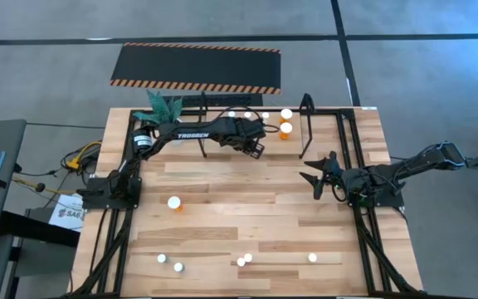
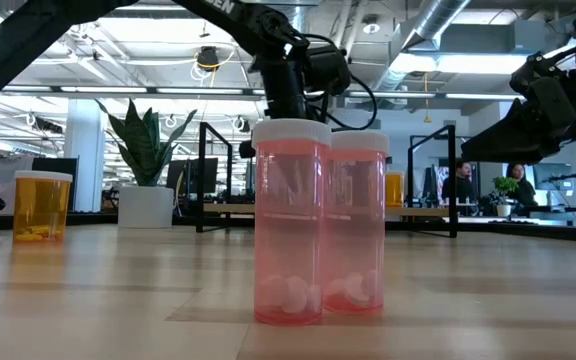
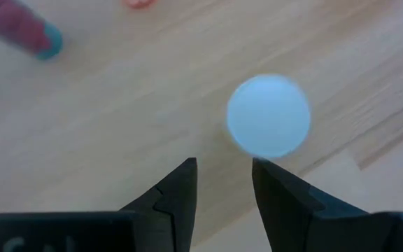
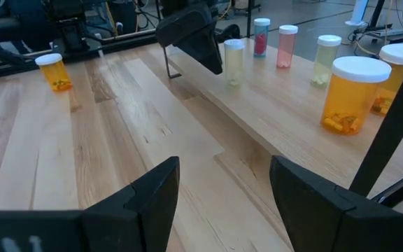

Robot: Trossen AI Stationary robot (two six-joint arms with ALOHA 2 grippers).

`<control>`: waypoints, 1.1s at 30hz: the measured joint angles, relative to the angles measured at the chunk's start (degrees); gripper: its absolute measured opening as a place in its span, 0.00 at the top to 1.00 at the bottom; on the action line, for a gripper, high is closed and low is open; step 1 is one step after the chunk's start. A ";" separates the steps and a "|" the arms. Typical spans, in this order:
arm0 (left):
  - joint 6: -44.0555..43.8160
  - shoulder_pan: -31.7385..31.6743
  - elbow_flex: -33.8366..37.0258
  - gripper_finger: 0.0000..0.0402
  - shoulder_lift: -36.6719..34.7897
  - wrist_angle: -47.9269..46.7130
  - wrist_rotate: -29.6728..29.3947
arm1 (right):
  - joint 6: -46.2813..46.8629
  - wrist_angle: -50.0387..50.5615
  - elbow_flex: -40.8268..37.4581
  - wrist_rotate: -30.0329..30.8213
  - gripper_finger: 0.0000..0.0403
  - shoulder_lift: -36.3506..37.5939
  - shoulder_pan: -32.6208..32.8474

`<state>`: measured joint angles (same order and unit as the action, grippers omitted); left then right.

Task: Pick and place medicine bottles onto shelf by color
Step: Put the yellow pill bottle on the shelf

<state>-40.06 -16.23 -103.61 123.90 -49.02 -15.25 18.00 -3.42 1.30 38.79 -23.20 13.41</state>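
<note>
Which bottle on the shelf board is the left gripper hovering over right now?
The greenish-clear bottle in front of the row: the left gripper hangs right above its white cap; the others stand clear.

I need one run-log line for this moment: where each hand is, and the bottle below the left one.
left hand: open, above white-capped bottle on shelf | right hand: open, empty, waiting at table's right

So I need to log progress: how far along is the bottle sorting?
Done: several bottles already stand on the shelf at the back. In hand: the left gripper hovers over the shelf, jaws parted above a white cap, holding nothing; the right gripper waits open and empty. Left: an orange bottle mid-table and about six more, two of them pink, along the front edge.
</note>
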 joint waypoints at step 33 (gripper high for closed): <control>-9.29 18.89 50.18 0.79 -54.64 14.06 -31.22 | 0.01 0.00 -0.02 0.01 0.39 -0.01 0.00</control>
<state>-49.35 2.66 -53.43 69.25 -34.96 -46.47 18.01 -3.42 1.28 38.79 -23.22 13.41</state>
